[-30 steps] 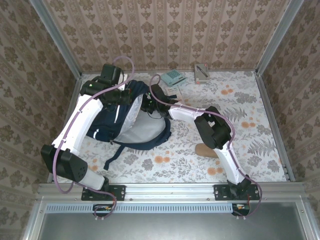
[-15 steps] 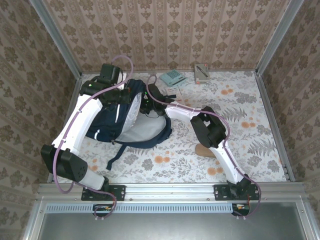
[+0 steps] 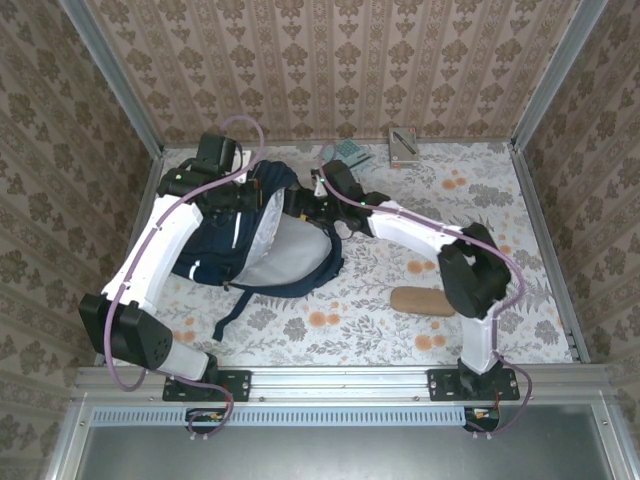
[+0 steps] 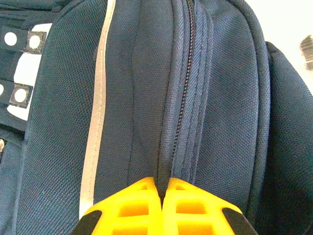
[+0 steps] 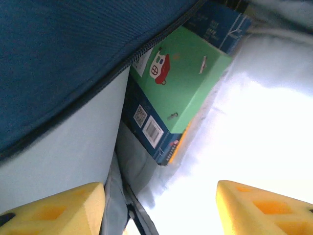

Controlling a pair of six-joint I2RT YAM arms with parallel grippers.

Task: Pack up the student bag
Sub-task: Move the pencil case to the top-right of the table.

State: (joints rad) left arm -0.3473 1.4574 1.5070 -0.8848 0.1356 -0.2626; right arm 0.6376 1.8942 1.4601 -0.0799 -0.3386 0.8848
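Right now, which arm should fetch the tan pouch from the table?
Right. The right gripper is open and empty, and the pouch lies beside that arm. The left gripper is shut on the bag at its zip edge.

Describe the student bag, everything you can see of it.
The student bag is a large navy woven-fabric backpack with a thin white stripe, white patches, pale grey lining and a dark strap trailing towards the arms. It lies on the floral table, left of centre, zip open, mouth gaping. The left gripper pinches its zip edge; the open right gripper sits at the mouth. A green-and-blue box lies inside.
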